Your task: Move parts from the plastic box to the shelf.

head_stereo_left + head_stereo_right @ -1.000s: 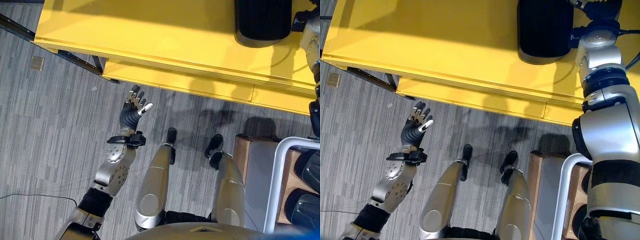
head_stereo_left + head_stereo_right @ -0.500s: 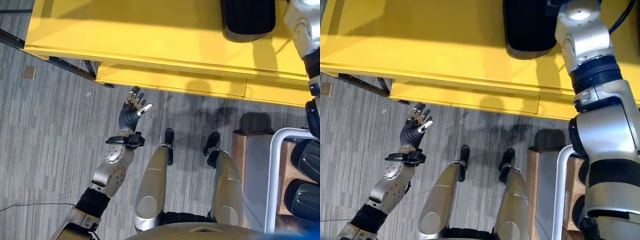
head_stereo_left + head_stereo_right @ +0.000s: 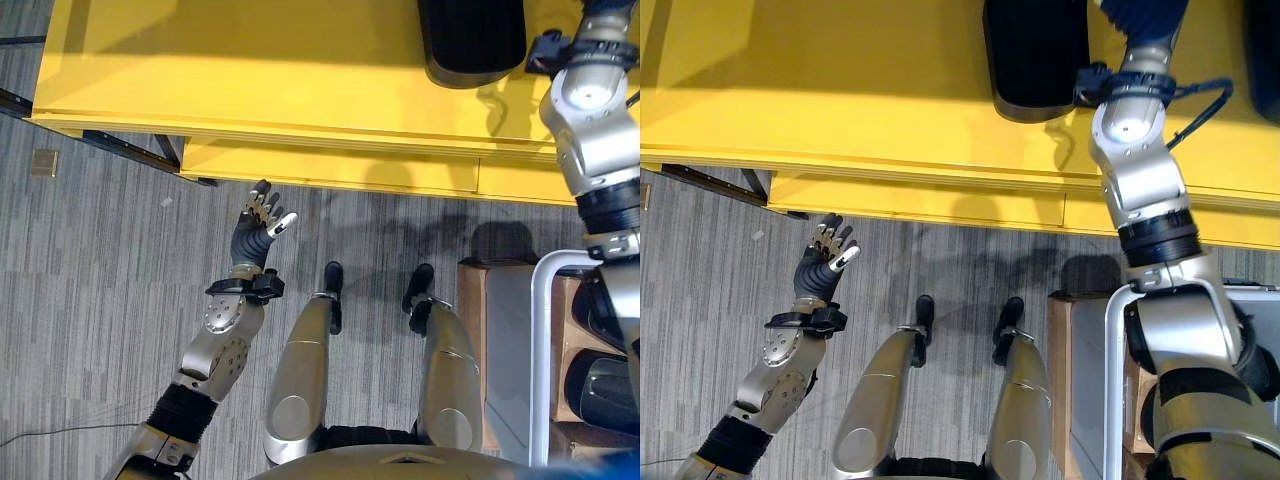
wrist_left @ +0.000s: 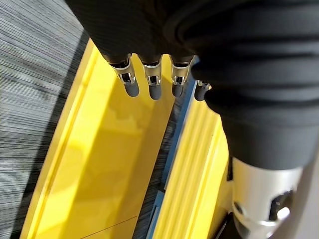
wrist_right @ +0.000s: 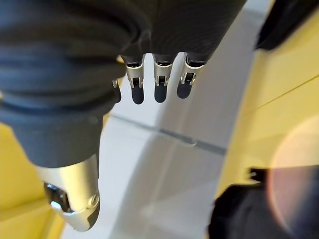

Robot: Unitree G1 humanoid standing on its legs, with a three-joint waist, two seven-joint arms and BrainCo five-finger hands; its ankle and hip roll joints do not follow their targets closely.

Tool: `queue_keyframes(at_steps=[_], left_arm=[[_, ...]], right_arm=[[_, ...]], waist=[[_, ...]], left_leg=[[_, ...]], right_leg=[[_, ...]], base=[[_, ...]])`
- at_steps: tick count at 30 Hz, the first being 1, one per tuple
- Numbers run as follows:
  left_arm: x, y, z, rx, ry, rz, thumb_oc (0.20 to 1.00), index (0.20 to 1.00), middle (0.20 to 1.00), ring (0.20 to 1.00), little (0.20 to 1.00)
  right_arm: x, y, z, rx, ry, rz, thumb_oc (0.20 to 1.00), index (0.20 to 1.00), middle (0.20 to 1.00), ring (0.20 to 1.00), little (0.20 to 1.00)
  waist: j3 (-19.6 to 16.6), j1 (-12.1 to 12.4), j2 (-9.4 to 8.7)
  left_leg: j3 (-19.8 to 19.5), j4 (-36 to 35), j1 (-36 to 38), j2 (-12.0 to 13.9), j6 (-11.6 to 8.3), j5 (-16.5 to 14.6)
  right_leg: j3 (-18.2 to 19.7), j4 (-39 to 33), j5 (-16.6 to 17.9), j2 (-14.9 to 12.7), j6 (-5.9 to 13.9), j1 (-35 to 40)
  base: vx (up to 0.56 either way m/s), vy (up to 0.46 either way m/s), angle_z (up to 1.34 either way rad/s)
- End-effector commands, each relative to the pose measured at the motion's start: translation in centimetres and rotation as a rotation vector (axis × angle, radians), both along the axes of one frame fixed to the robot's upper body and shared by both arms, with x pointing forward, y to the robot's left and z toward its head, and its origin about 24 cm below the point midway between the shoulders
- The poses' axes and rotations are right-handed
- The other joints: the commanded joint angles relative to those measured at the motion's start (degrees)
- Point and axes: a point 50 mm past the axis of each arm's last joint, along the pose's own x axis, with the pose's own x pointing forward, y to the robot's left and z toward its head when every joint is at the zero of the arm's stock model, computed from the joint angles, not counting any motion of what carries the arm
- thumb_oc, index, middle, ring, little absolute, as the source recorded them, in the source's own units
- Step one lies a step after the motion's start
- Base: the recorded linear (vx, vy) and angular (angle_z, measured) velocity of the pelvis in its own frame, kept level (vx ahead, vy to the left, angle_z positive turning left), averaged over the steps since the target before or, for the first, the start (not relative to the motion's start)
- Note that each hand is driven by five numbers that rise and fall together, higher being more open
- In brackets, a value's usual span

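On yellow shelf point(image 3: 300, 60), black part point(image 3: 472, 40); right hand point(image 5: 157, 84) empty.

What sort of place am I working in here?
Likely a workshop or warehouse parts area: a yellow shelf holding a black part, grey carpet floor, and a plastic box of more parts.

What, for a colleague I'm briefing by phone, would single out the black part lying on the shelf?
Start from the wide yellow shelf running across the far side of the scene. Towards its right end lies the black part, a dark block with rounded corners. Unlike the other black parts, which sit inside the white-rimmed plastic box at the robot's right, it rests on the bare yellow surface, with another dark object further right.
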Motion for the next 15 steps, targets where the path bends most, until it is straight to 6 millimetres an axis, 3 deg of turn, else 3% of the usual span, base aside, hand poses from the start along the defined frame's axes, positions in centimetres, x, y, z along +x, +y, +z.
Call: queue_keyframes(at_steps=[1,6,15], left_arm=[[-1.2,-0.2,1.0,-0.022,-0.078,0.015,1.0,1.0,1.0,1.0,1.0],[-1.3,-0.1,0.8,-0.009,-0.076,0.02,1.0,1.0,1.0,1.0,1.0],[-1.5,0.0,0.8,-0.004,-0.074,0.016,1.0,1.0,1.0,1.0,1.0]], right_arm=[[-1.6,0.1,1.7,-0.049,-0.124,-0.028,1.0,1.0,1.0,1.0,1.0],[-1.0,0.2,0.1,-0.052,-0.073,-0.042,1.0,1.0,1.0,1.0,1.0],[0.6,1.3,-0.7,-0.066,0.016,-0.01,1.0,1.0,1.0,1.0,1.0]], waist=[[-3.4,0.7,1.15],[-3.3,0.9,1.44],[-2.9,1.6,1.7]], left_leg=[[-0.1,2.1,0.6,4.9,-4.87,-2.4],[-0.2,2.3,0.2,5.0,-4.74,-2.4],[-0.4,2.9,-0.7,5.1,-4.75,-2.1]], right_leg=[[1.6,3.8,-2.6,-3.4,6.23,0.8],[1.8,4.2,-2.6,-3.4,6.16,0.3],[1.8,4.7,-2.6,-3.5,6.01,-0.4]], base=[[-0.01,-0.015,-0.09],[-0.01,-0.011,-0.04],[0.0,0.0,0.0]])
